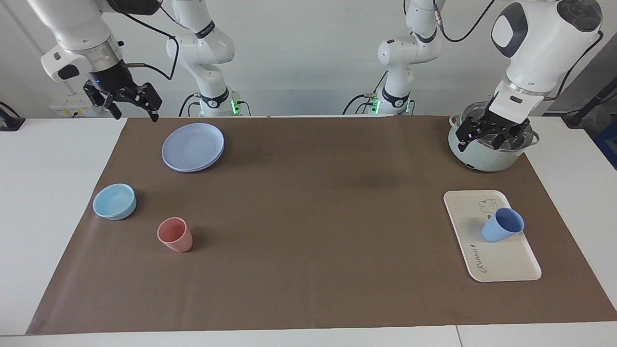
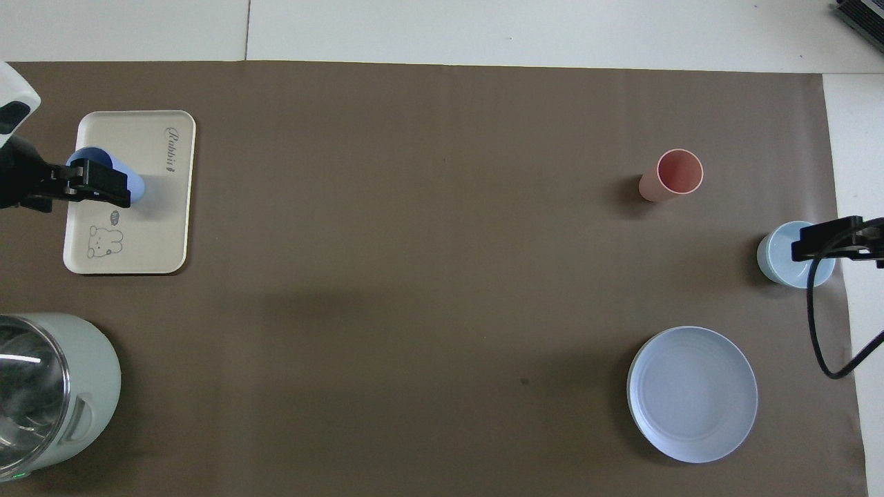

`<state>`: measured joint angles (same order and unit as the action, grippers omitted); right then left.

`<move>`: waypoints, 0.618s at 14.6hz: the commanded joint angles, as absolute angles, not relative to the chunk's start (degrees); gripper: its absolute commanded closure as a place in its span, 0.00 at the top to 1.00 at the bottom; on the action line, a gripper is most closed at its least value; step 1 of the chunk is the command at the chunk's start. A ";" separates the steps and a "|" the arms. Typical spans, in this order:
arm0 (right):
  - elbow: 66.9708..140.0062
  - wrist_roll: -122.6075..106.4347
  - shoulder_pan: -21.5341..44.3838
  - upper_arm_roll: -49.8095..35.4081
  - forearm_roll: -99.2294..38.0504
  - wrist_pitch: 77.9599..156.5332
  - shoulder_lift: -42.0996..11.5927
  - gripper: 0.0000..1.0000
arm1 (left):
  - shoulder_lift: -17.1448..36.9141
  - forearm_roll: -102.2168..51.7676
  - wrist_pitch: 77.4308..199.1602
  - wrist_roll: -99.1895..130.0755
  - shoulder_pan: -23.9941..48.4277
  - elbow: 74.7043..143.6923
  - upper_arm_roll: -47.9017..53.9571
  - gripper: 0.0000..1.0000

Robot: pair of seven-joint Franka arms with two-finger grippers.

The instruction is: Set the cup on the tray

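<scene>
The small periwinkle-blue tapered plastic cup stands upright on the flat cream-white rectangular tray with rounded corners, between the bear drawing at the end nearer to the robots and the cursive script at the farther end, close to the tray's long edge toward the left arm's end of the table. Nothing touches it and it rests on its base, so the placing itself looks done; what is left, by my reading, is only for the arms to clear off and settle. The left end effector hangs empty high up near the tray, off to one side of the pale green pot with the shiny steel inside, which sits on the brown mat nearer to the robots than the tray; its fingers stand spread wide and grip nothing. From overhead that end effector covers part of the cup, but the facing view shows it raised and well apart from it. The right end effector is up in the air over the edge of the brown mat at the right arm's end of the table, near the round blue plate, also spread wide and empty. The shallow light-blue bowl and the pink plastic cup stand untouched toward that same end.
</scene>
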<state>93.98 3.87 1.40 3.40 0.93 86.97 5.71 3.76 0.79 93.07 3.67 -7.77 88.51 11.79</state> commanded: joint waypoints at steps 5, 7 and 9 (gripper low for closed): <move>95.54 4.75 1.93 3.25 1.58 87.36 7.03 1.00 | 0.62 0.88 89.21 2.81 -7.47 86.57 11.69 1.00; 95.62 4.75 1.59 3.25 1.58 87.36 7.03 1.00 | -0.78 0.79 89.91 2.64 -8.08 89.28 11.69 1.00; 95.62 4.66 1.23 3.51 1.58 87.19 7.03 1.00 | -2.54 0.79 89.91 2.64 -8.35 92.45 11.51 1.00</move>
<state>94.15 3.90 1.67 3.50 0.94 86.97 5.71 0.28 0.79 89.94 3.55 -7.88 88.06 11.77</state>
